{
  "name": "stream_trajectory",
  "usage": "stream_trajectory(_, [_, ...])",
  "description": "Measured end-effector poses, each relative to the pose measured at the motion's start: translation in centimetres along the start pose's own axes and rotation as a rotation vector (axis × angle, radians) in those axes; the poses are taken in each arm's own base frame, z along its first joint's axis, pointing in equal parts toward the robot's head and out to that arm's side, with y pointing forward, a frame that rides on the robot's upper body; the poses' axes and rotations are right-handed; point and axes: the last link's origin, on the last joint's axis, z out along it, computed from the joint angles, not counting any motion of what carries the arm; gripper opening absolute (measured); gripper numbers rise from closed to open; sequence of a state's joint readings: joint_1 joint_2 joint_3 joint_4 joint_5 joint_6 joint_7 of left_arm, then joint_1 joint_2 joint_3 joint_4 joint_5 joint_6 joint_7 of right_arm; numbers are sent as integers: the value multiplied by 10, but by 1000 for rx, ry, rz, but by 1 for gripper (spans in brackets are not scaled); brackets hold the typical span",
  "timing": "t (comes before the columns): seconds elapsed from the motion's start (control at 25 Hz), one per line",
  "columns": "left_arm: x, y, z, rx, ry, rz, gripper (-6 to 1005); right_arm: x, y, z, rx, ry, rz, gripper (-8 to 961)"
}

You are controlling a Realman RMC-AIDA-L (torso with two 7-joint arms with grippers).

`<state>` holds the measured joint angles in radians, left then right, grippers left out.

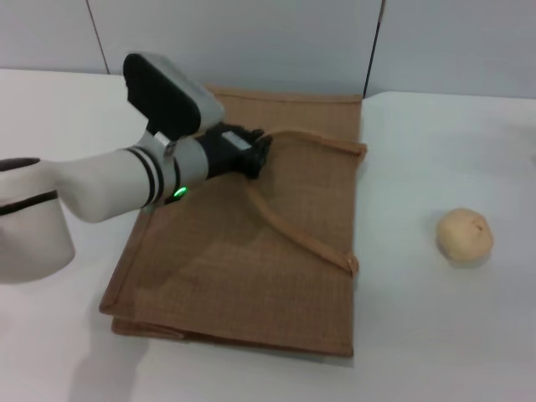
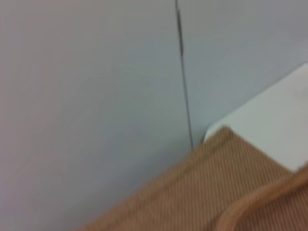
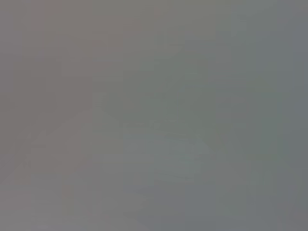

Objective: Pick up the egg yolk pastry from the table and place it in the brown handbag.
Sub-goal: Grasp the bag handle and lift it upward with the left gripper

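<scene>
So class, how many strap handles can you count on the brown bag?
1. One side of the strap handle curves across the middle of the brown handbag; the other side lies nearer its far edge, starting beside the left tool.

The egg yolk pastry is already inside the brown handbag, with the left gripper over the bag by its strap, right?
Not quite. In the head view the egg yolk pastry sits on the table, apart from the brown handbag. The left gripper is over the bag by its strap.
</scene>
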<state>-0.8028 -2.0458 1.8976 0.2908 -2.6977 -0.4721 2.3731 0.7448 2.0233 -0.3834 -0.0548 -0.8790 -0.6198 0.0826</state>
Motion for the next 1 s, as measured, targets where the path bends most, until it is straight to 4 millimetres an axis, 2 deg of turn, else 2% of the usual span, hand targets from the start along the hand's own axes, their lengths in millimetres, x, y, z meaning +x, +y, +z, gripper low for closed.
stream_trajectory(0.36, [36,3,0,7,78,79,108,8,-1,-4,-2,17,-6,848])
stream_trajectory(0.44, [47,2,-6,5,118,92,108,9,-1,-4,-2,19,-6,848])
stream_trajectory(0.6, [74,-10,-31,37,193,98,108,9,0,-4,-3,19,-3,848])
stream_trajectory(1.0, [112,-16,-70,-5,229,76,108,13,1,-4,-5,52,18,848])
